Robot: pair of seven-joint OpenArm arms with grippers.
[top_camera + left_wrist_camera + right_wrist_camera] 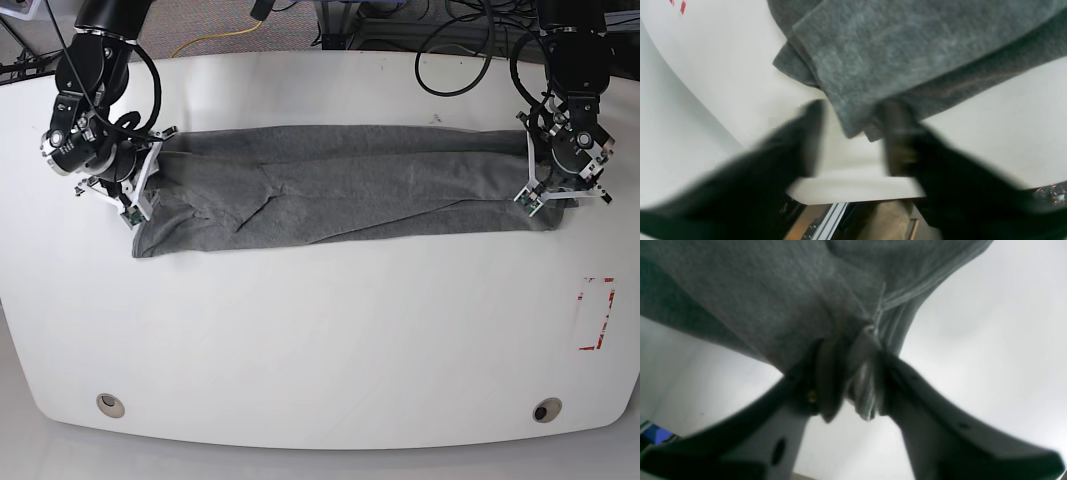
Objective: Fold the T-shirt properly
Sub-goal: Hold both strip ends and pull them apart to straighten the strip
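One shirt fills the left wrist view's top; the left gripper stands apart, blurred, a cloth corner between its fingers. Right wrist view: one right gripper is opening around bunched hem, table edge cut off. Base view: one shirt lies folded lengthwise across the table, both grippers at its ends, fingertips visible.
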